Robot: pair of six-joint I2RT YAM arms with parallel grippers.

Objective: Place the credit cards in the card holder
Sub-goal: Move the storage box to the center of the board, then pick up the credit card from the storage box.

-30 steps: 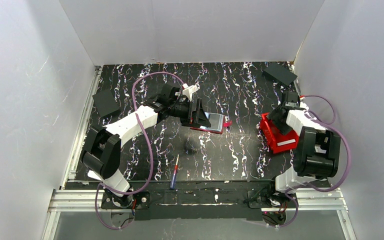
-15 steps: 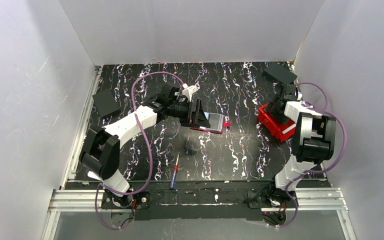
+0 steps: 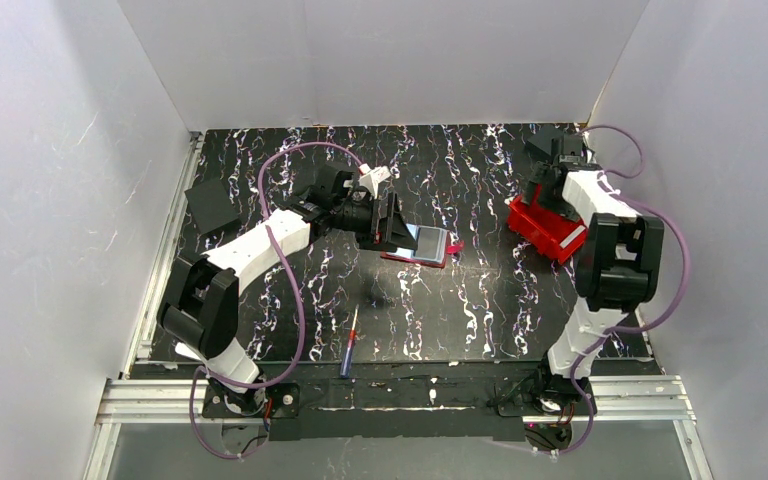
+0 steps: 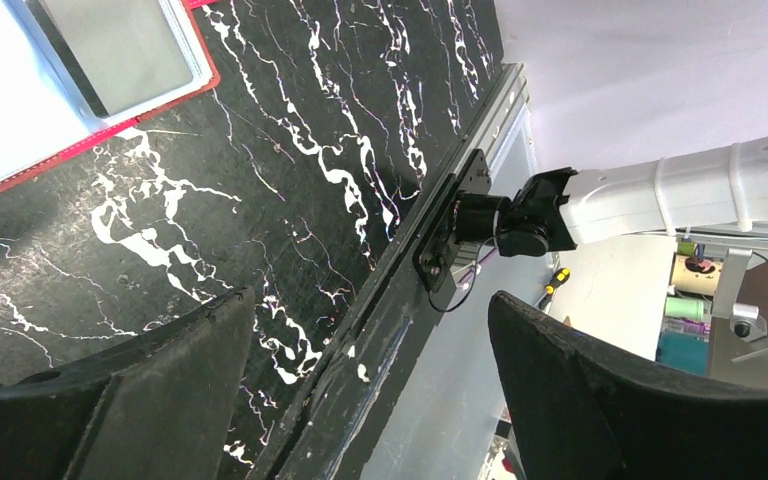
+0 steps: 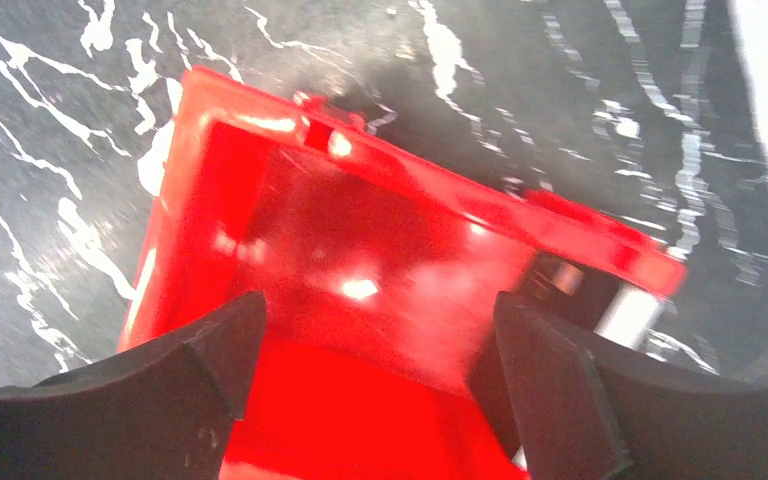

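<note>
Glossy plastic bin point(image 5: 430, 185) — smooth marbled table point(image 4: 290, 130)

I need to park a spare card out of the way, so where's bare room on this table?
Bare table runs from the screwdriver across to the right arm, nearer than the card holder. The far strip between the left arm's cable and the far-right black square is also free. Crowded: the left fingers beside the card holder, and the red bin corner.

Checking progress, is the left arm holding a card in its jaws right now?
No, the left wrist view shows the left gripper open, with nothing held between its jaws.
</note>
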